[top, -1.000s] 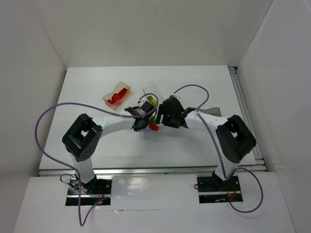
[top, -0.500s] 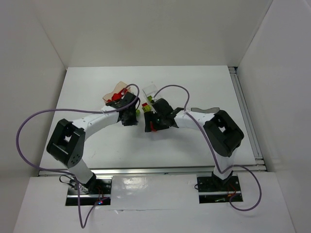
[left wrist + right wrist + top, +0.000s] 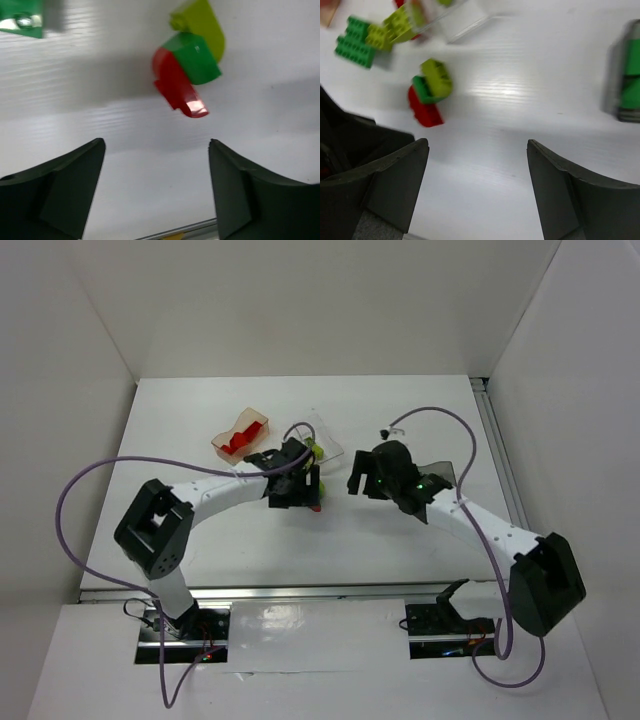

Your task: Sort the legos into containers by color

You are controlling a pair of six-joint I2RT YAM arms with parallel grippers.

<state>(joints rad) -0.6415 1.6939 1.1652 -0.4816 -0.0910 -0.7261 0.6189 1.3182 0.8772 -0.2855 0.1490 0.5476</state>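
Table white | walls plain white | metal rail right edge

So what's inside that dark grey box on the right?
Some green bricks show through the smoky tub in the right wrist view, blurred and cut off at the picture's edge. From above, the right arm covers most of the tub, so I can't count them.

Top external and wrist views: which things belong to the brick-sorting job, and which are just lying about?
Job: orange-tinted see-through plastic tub with red bricks; colourless clear plastic tub; dark smoky grey plastic tub; cluster of red, green and yellow-green bricks; loose dark green studded brick.
Lying about: purple cables; metal rail at far right.
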